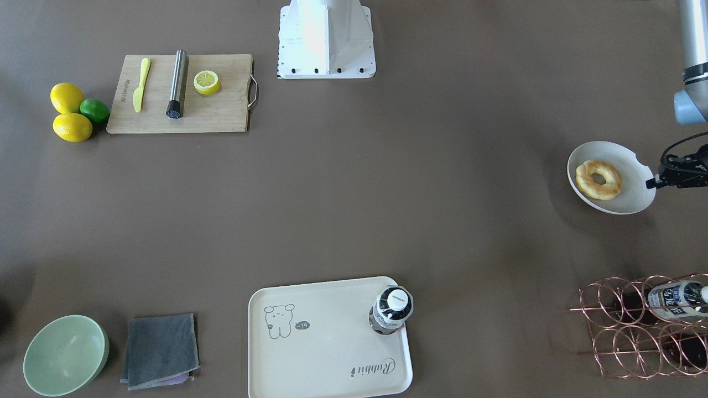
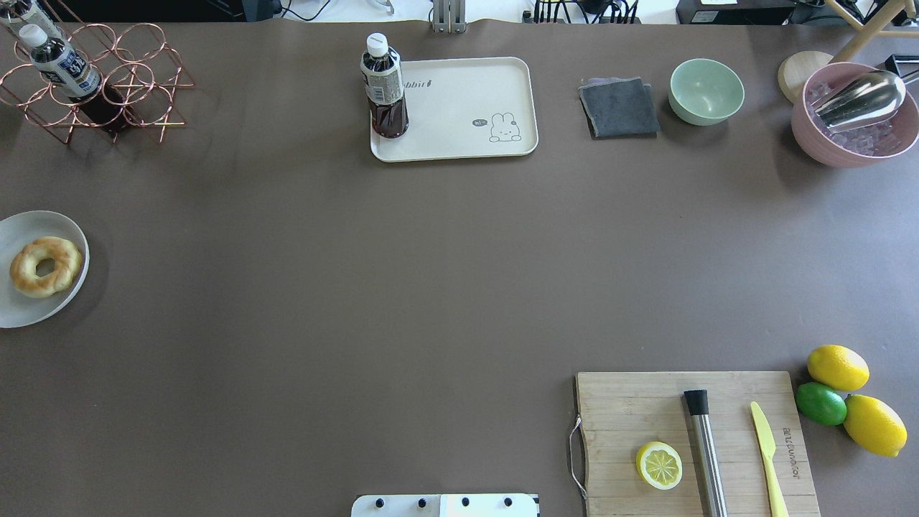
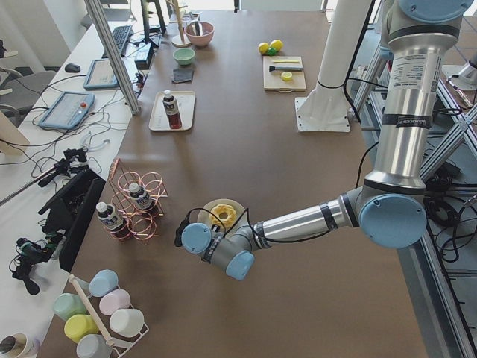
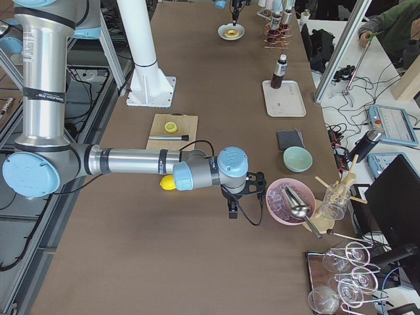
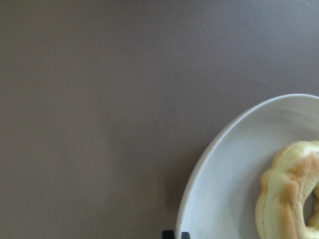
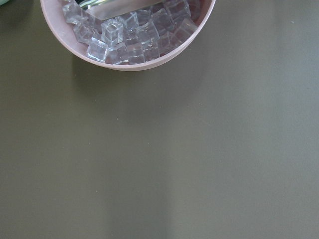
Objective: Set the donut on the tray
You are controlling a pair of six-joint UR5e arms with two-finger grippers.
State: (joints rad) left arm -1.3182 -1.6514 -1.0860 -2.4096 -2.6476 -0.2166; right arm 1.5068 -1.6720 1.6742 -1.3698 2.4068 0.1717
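The donut (image 1: 608, 190), a golden ring with browned patches, lies on a round white plate (image 1: 625, 160) on my left side. It also shows in the overhead view (image 2: 61, 258) and in the left wrist view (image 5: 281, 199). My left gripper (image 1: 658, 181) is closed on the plate's rim. The cream tray (image 2: 459, 93) with the bear drawing lies at the far middle, with a dark drink bottle (image 2: 386, 90) standing on its corner. My right gripper (image 4: 231, 207) hovers beside a pink bowl of ice cubes (image 6: 124, 40); I cannot tell its state.
A copper wire rack (image 2: 108, 93) with bottles stands beyond the plate. A grey cloth (image 2: 619, 108) and a green bowl (image 2: 706, 91) lie right of the tray. A cutting board (image 2: 646, 402) holds a half lemon, a metal rod and a knife; lemons and a lime lie beside it.
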